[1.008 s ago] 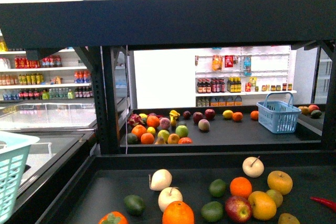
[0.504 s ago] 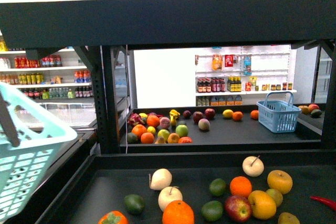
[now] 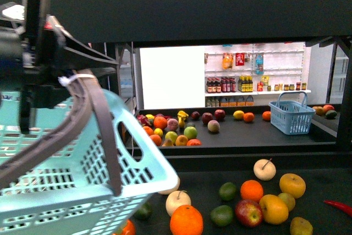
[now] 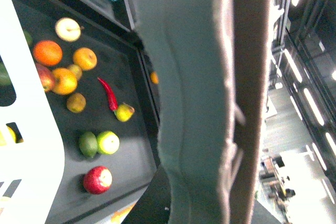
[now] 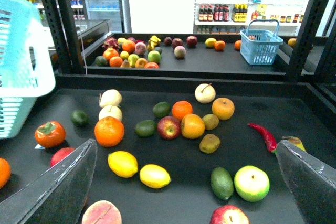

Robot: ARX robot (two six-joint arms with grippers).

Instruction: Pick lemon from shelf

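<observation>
A: Where is the lemon?
B: In the right wrist view. The smooth bright yellow oval lemon (image 5: 155,176) lies on the dark flat tier of the black metal-framed shelf (image 5: 247,103), on the robot's side of the large round orange (image 5: 109,131). A second yellow oval fruit (image 5: 123,163) sits just beside it, nearly touching. The front view shows neither.
A: Jaws?
B: The right gripper (image 5: 185,142) is spread wide with nothing in it, above the tier. At the left gripper (image 3: 44,75), a light teal plastic basket (image 3: 66,191) hangs from that arm by its grey handle (image 3: 104,136). The handle hides the jaws, so clenched or not cannot be told.
A: So the right arm takes it?
B: Judged yes: it is free and nearer. The lemon lies below the jaws, inside the fingers' span, off-centre towards the second fruit's side.
A: Axis?
B: Its long axis runs roughly finger to finger, slightly skewed. Closing as it stands would pinch the ends. It probably needs a wrist roll first, then a descent.
A: Risk?
B: A finger may nudge the neighbouring fruit.
</observation>
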